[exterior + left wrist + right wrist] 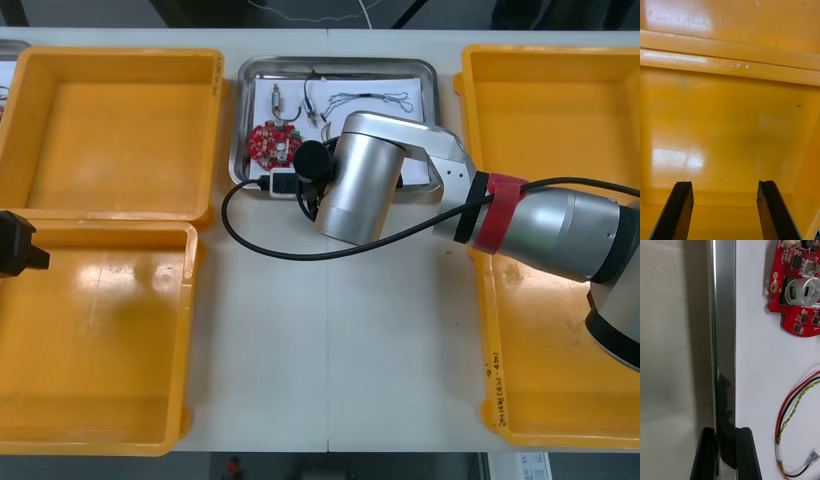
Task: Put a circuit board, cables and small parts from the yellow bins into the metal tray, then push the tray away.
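Front view: the metal tray sits at the bench's far edge between the yellow bins. A red circuit board lies in its near-left corner, and cables lie toward its far edge. The right arm reaches to the tray's near edge. The left gripper hangs at the near left bin's far-left corner.

Right wrist view: the right gripper is clamped on the tray's rim.

Left wrist view: the left gripper gapes above the bin's floor.

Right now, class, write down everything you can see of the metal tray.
The tray is shallow, rectangular, shiny metal with rounded corners and a white inside. It lies flat on the table between the yellow bins, at the far side. In it lie a red circuit board, cables and small parts. The right gripper is shut on its near rim.
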`<action>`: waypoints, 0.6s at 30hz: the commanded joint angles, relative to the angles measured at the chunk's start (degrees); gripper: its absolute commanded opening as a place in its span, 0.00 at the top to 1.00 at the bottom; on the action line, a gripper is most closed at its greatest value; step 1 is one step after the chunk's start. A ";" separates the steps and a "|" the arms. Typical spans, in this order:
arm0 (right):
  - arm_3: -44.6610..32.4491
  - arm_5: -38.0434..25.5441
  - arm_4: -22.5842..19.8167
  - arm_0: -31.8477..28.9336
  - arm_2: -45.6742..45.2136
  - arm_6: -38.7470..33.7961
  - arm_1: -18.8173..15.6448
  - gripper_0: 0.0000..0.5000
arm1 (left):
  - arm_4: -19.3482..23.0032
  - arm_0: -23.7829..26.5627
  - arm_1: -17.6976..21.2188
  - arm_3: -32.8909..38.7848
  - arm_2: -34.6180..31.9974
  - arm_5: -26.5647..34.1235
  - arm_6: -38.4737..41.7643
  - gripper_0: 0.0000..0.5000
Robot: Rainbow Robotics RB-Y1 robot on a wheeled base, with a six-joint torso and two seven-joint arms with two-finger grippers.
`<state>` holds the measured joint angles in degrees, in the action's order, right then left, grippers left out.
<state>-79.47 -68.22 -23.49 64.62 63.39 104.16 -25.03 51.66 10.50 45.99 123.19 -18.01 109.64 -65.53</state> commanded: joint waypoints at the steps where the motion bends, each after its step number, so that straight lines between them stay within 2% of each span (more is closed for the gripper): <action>1: 1.25 1.42 1.69 3.41 0.33 2.72 0.51 1.00 | -0.42 -1.00 0.50 1.62 -1.59 0.36 -2.94 0.00; 12: 10.21 9.77 3.18 5.78 0.24 2.72 2.53 1.00 | -0.42 -1.00 0.50 1.62 -1.59 0.36 -2.94 0.00; 18: 13.99 12.32 3.36 6.40 -0.11 2.90 3.24 1.00 | -0.42 -1.00 0.50 1.62 -1.59 0.36 -2.94 0.00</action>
<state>-66.59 -57.06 -20.76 68.23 63.39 105.64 -23.02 51.66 10.49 45.99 123.20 -18.02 109.64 -65.53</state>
